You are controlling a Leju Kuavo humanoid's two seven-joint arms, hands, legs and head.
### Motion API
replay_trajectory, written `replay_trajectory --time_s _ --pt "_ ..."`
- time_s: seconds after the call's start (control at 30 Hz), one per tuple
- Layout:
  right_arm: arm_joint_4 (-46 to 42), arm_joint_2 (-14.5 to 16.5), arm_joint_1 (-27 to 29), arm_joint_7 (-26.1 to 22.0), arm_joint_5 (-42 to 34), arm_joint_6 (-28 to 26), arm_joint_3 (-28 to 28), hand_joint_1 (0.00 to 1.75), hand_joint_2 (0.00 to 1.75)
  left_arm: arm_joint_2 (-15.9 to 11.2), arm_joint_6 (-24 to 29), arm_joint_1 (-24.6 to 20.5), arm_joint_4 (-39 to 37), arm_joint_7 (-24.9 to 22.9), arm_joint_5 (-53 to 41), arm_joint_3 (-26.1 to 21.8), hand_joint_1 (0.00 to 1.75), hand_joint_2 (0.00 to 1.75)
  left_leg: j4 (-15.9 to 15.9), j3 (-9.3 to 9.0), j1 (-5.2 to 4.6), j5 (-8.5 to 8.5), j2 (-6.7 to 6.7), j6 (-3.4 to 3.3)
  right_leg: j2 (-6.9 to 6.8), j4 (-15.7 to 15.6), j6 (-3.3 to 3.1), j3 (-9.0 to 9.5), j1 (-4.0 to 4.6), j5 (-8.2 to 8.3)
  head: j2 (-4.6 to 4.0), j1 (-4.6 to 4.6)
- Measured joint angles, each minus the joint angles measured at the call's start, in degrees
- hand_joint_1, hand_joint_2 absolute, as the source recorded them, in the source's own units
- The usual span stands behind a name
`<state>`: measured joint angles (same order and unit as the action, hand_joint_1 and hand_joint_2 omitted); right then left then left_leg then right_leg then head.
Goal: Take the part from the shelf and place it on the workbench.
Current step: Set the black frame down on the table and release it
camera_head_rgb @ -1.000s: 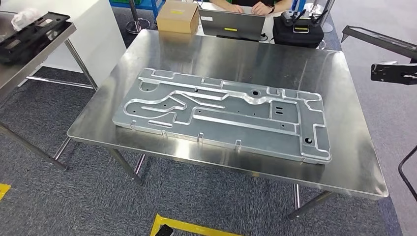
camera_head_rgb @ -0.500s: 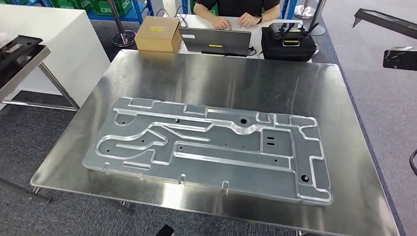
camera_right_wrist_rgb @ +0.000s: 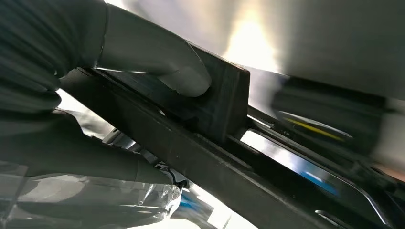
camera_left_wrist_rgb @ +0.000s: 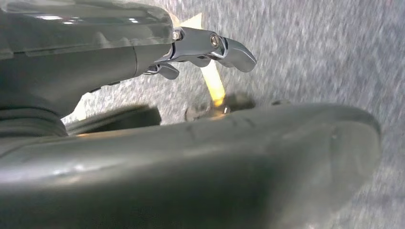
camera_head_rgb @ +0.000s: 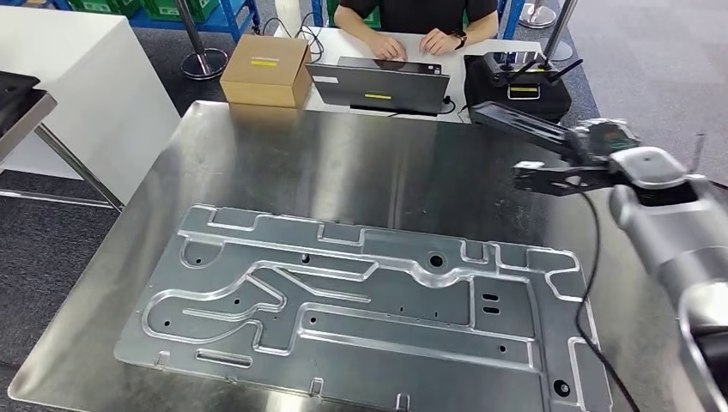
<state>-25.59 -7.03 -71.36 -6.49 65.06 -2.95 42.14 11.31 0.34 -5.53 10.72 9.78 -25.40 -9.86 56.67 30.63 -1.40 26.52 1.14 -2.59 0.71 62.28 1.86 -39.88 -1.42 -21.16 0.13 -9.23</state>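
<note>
- Compared with one second ago, the whole head view has shifted: the steel workbench (camera_head_rgb: pixel 283 163) now looks nearer and reaches lower in the picture. This is the camera moving, not the table.
- The large machined aluminium plate (camera_head_rgb: pixel 360 313) lies flat on the workbench, in the same place on it as before.
- New in the head view is the right arm, coming in from the right side. The right hand (camera_head_rgb: pixel 592 159) holds a black part (camera_head_rgb: pixel 524 129), a flat frame-like piece, above the far right area of the workbench.
- In the right wrist view the thumb (camera_right_wrist_rgb: pixel 157 67) presses on the black part from one side and dark fingers are under it, so this hand is closed around it.
- The part is in the air and does not touch the table yet; I judge that the carrying is nearly done and the placing remains.
- The left hand (camera_left_wrist_rgb: pixel 210 47) hangs over the carpet; its fingers seem open with nothing in them, but I cannot tell this for sure.
- A person sits behind a laptop (camera_head_rgb: pixel 378 84) at the far edge, beside a cardboard box (camera_head_rgb: pixel 264 70).
</note>
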Motion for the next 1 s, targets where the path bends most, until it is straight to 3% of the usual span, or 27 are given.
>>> replay_trajectory --time_s 0.03,0.13,0.2,0.3,0.33,0.37,0.4,0.47,0.5,0.53,0.63,0.7,0.73,0.8,0.83,0.87,0.9,0.93,1.0 --pt "0.33 2.78 0.95 0.01 0.04 -0.92 0.13 1.75 1.75 0.02 0.22 -0.07 -0.02 0.00 0.12 -0.13 0.00 0.00 0.19 -0.37 0.05 0.64 -0.06 0.32 0.17 -2.03 -0.45 0.58 0.24 0.78 -0.01 0.01" --pt "0.92 10.09 4.28 1.46 0.29 -2.08 0.71 1.75 1.75 0.10 0.55 -0.32 -0.02 0.10 1.24 -0.84 0.00 0.00 0.42 -0.58 0.25 1.68 0.04 1.28 0.22 -3.43 -1.90 1.78 0.56 -1.27 0.01 -0.04" --pt "1.04 12.81 5.99 0.69 -1.03 -2.40 0.86 1.75 1.75 0.11 0.08 -0.09 -0.01 0.55 2.99 -1.81 0.00 0.00 2.43 0.46 0.34 2.87 -0.09 2.11 -0.23 -3.85 -2.58 2.46 0.31 -1.91 0.01 -0.13" --pt "1.10 14.22 8.58 -2.59 -6.30 -0.84 -0.08 1.75 1.75 0.13 -1.04 0.42 -0.01 2.19 5.84 -4.03 0.00 0.00 13.23 6.60 1.13 6.39 -0.51 3.39 -1.22 -4.18 -3.04 3.90 0.12 -3.07 0.00 -0.16" --pt "1.13 14.26 10.06 -3.71 -7.98 -0.42 -0.67 1.75 1.75 0.11 -1.38 0.68 -0.01 3.04 6.38 -4.76 0.00 0.00 16.44 8.74 1.49 6.71 -0.63 3.69 -1.42 -4.19 -2.98 4.50 0.07 -3.55 0.00 -0.16" --pt "1.13 14.21 11.76 -4.49 -9.16 -0.65 -1.17 1.75 1.75 0.09 -1.78 0.98 -0.01 3.89 6.81 -5.42 0.00 0.00 17.82 10.06 1.81 5.97 -0.73 3.95 -1.52 -4.18 -2.85 5.15 -0.01 -4.02 -0.01 -0.16" --pt "1.07 14.09 13.43 -4.97 -9.89 -1.52 -1.62 1.75 1.75 0.07 -2.29 1.34 -0.01 4.68 7.27 -6.00 0.00 0.00 16.84 10.34 2.11 4.00 -0.81 4.16 -1.52 -4.15 -2.66 5.81 -0.15 -4.48 0.00 -0.16" --pt "0.92 13.77 15.81 -5.53 -10.72 -3.60 -2.37 1.75 1.75 -0.03 -3.37 2.13 -0.01 5.87 7.99 -6.98 0.00 0.00 9.77 8.41 2.58 -1.57 -0.86 4.46 -1.35 -4.05 -2.12 7.04 -0.49 -5.33 -0.01 -0.16" --pt "0.86 13.53 16.48 -5.76 -11.00 -4.36 -2.71 1.75 1.75 -0.07 -3.84 2.41 -0.02 6.24 8.12 -7.35 0.00 0.00 6.22 7.15 2.58 -3.52 -0.85 4.45 -1.25 -3.95 -1.77 7.42 -0.51 -5.64 -0.01 -0.17" --pt "0.84 13.21 16.94 -5.94 -11.15 -4.78 -2.99 1.75 1.75 -0.11 -4.18 2.49 -0.02 6.43 8.13 -7.66 0.00 0.00 3.57 6.12 2.53 -4.29 -0.86 4.27 -1.19 -3.89 -1.39 7.55 -0.45 -5.80 -0.01 -0.17" --pt "0.44 11.90 18.11 -5.95 -11.58 -5.37 -3.72 1.75 1.75 -0.27 -5.29 2.10 -0.03 6.07 7.99 -8.34 0.00 0.00 1.67 5.32 2.26 -3.60 -0.80 3.11 -1.26 -4.11 -0.20 7.48 -0.24 -5.77 -0.01 -0.15" --pt "-0.30 10.66 19.30 -5.94 -12.17 -5.93 -4.30 1.75 1.75 -0.37 -6.07 1.85 -0.03 5.44 7.55 -8.46 0.00 0.00 1.24 5.22 2.32 -3.91 -0.80 2.13 -1.25 -3.21 0.38 7.35 -0.35 -6.87 -0.01 -0.15" --pt "-0.74 9.93 19.98 -5.94 -12.38 -6.22 -4.58 1.75 1.75 -0.42 -6.38 1.68 -0.03 5.10 7.22 -8.48 0.00 0.00 0.96 5.22 2.34 -4.11 -0.81 1.62 -1.16 -1.21 0.49 6.58 -0.36 -8.44 -0.01 -0.15" --pt "-1.52 8.57 21.24 -5.79 -12.51 -6.41 -5.17 1.75 1.75 -0.49 -6.81 1.29 -0.03 4.37 6.45 -8.48 0.00 0.00 0.81 5.53 2.07 -4.29 -0.76 0.87 -0.96 5.83 0.42 3.57 -0.22 -12.63 0.00 -0.14" --pt "-1.84 8.01 21.76 -5.65 -12.46 -6.43 -5.40 1.75 1.75 -0.51 -6.92 1.13 -0.03 4.07 6.19 -8.48 0.00 0.00 0.81 5.70 1.87 -4.36 -0.72 0.64 -0.89 9.45 0.35 2.03 -0.11 -14.15 0.01 -0.14" --pt "-2.10 7.57 22.19 -5.50 -12.38 -6.45 -5.58 1.75 1.75 -0.51 -6.98 1.03 -0.03 3.86 5.99 -8.48 0.00 0.00 0.82 5.80 1.65 -4.43 -0.69 0.48 -0.84 11.59 0.25 1.22 -0.02 -14.61 0.00 -0.14" --pt "-2.31 7.23 22.49 -5.38 -12.29 -6.49 -5.69 1.75 1.75 -0.52 -6.98 0.96 -0.03 3.76 5.89 -8.48 0.00 0.00 0.83 5.85 1.42 -4.53 -0.67 0.39 -0.83 11.69 0.05 1.43 0.09 -13.99 -0.01 -0.14" --pt "-2.47 6.95 22.72 -5.35 -12.22 -6.50 -5.80 1.75 1.75 -0.52 -6.98 0.88 -0.03 3.74 5.86 -8.48 0.00 0.00 0.84 5.86 1.19 -4.65 -0.63 0.35 -0.83 9.47 -0.29 2.84 0.27 -12.45 -0.01 -0.14" --pt "-2.74 6.56 22.96 -5.55 -12.15 -6.47 -6.21 1.75 1.75 -0.37 -6.85 0.71 -0.02 3.88 5.84 -8.48 0.00 0.00 0.94 5.84 0.85 -4.89 -0.50 0.41 -0.87 1.49 -1.45 7.53 0.89 -9.28 -0.01 -0.15"
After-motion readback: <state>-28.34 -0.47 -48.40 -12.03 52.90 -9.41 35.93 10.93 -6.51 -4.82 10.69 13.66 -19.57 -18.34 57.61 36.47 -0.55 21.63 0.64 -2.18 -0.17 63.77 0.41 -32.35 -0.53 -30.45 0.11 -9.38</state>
